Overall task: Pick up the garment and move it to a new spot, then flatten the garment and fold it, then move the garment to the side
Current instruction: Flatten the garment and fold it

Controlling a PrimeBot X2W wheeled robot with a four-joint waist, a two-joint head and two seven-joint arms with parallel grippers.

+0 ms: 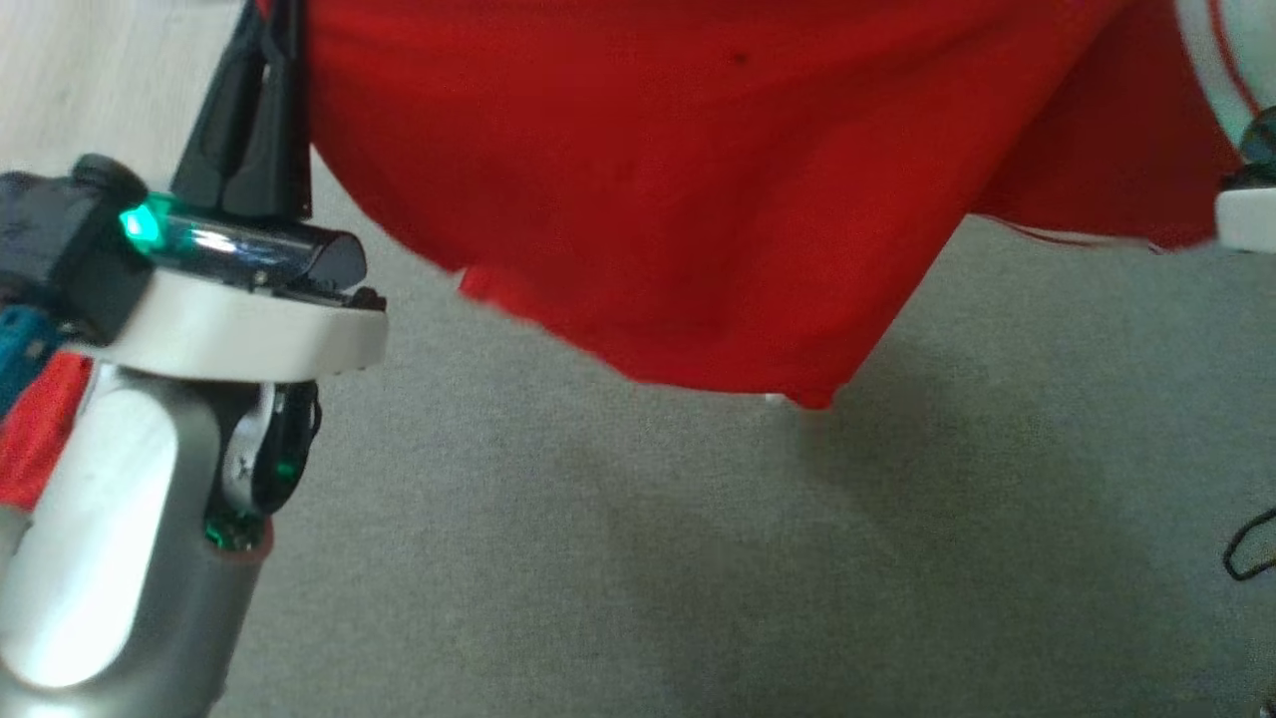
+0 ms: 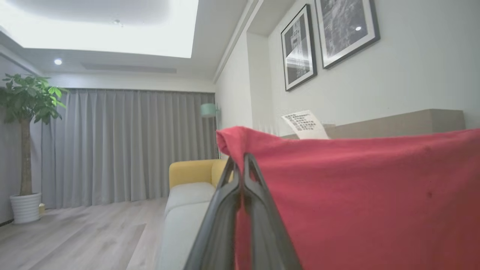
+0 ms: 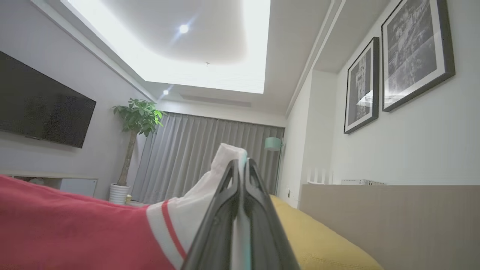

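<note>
The left gripper was clamped on a red edge of the garment, the right gripper on its white part.

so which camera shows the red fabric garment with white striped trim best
The head view: the red fabric garment hangs spread wide, lower edge sagging. The left wrist view shows a red corner pinched in the left gripper; the right wrist view shows the white trim pinched in the right gripper.

A potted plant stands in the corner beside long grey curtains. A yellow and grey sofa is near the wall, where two framed pictures hang.
</note>
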